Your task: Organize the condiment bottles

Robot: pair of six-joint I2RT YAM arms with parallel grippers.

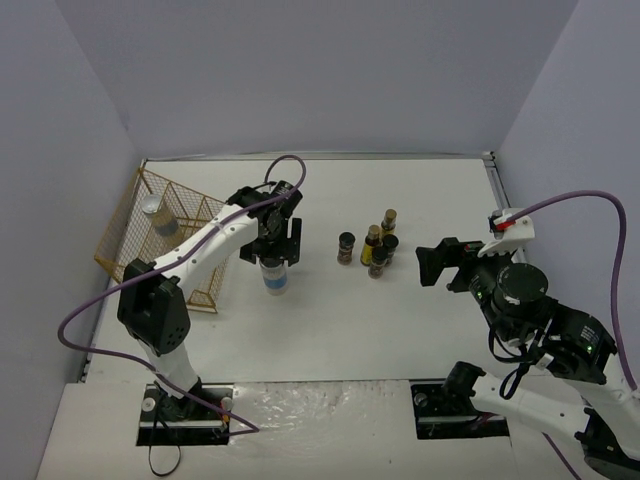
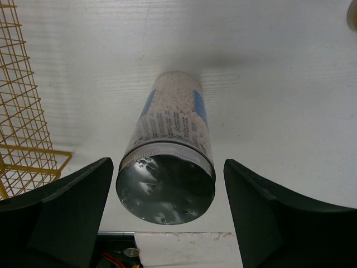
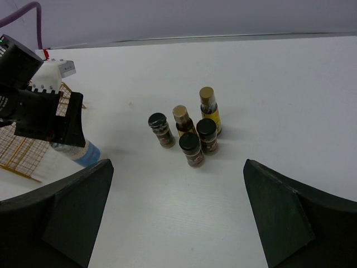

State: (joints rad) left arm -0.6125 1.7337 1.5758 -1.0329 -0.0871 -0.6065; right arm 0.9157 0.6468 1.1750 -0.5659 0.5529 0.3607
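Now my left claw (image 1: 272, 248) hangs spread straight above the upright white bottle (image 2: 173, 128), mid-frame, its cap between the fingers.

left gripper (image 2: 167, 163) spread wide, right gripper (image 3: 178, 162) likewise

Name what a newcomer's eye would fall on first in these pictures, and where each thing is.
First, the clear silver-capped bottle of white granules, left of centre between the open fingers of the left hand. Next, the cluster of five small black- and gold-capped bottles at the middle of the white table, and the gold wire rack at the left edge.
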